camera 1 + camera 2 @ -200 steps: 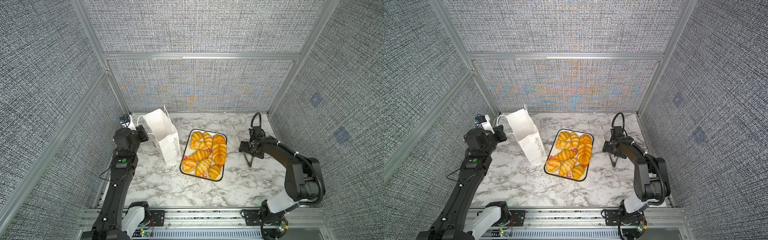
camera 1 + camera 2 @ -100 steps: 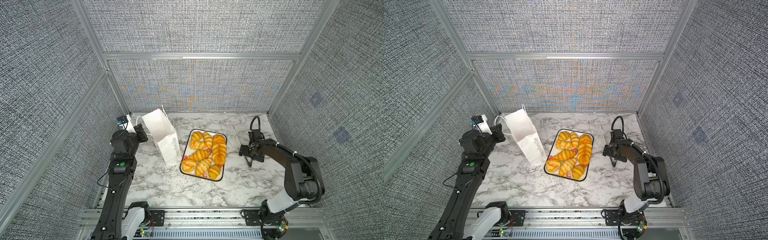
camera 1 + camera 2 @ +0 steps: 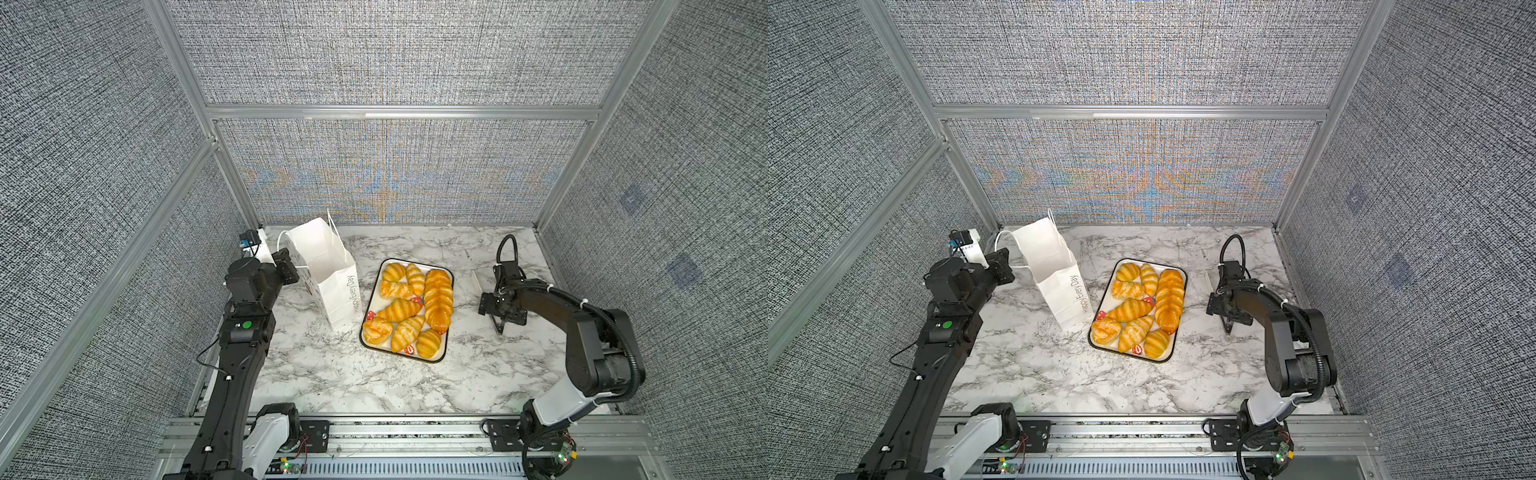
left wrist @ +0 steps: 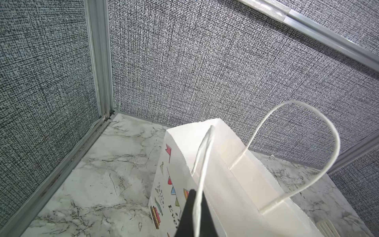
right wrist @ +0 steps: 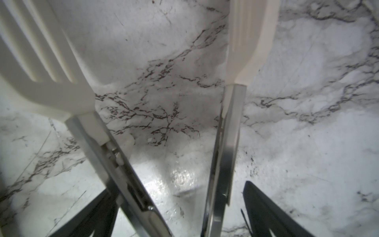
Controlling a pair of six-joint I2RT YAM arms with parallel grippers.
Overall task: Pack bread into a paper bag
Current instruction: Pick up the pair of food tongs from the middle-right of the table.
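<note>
Where the tall white paper carrier bag with "Happy Every Day" lettering stands on the white marble-pattern counter, its mouth faces up. Its base sits just beside the near left corner of the white strawberry-print tray with a black rim. The left gripper is positioned at the left side of the bag, near its top edge. Its jaws are closed on the thin white cord handle of that side, and the cord runs out between the two black fingers. The second cord handle arches free above the opposite wall of the bag. The golden-orange glossy bread comprises croissants, ridged rolls and one long segmented loaf. It lies packed close together on the tray in both top views. The right gripper is located to the right of the tray, apart from it, and points down at the counter. Its jaws stand wide, astride the two metal arms of a pair of tongs with white plastic heads. One black finger lies close against its arm. A gap separates the other finger from the second arm. The tongs rest on the counter.
</note>
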